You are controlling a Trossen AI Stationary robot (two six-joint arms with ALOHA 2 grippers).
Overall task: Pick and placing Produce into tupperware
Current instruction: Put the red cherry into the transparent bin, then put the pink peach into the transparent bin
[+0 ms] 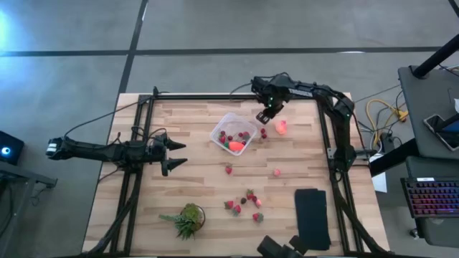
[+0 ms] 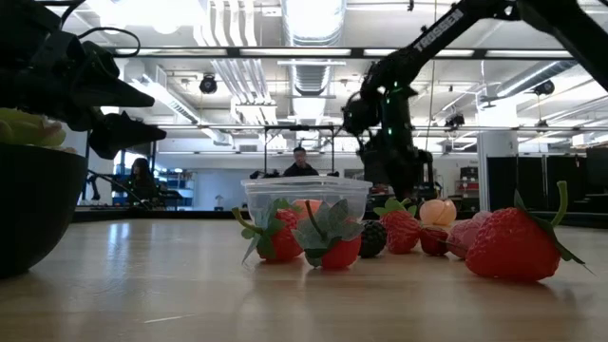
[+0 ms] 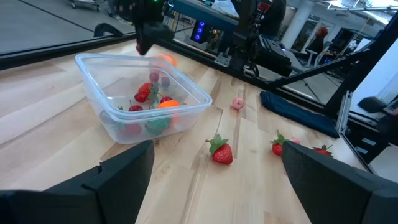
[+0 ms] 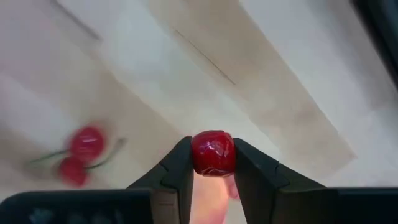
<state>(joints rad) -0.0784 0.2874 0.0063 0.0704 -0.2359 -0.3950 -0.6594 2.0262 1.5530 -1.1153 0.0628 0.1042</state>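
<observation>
Red berry (image 4: 212, 154) sits clamped inside the right pincer (image 4: 212, 163).

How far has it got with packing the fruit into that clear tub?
Partly done. The clear tub already holds a few red pieces and an orange one. The right gripper is shut on a small red fruit just beside the tub. Left on the table: a pink-orange fruit, a strawberry, a cluster of strawberries and other small pieces. The left gripper waits open near the left edge.
</observation>
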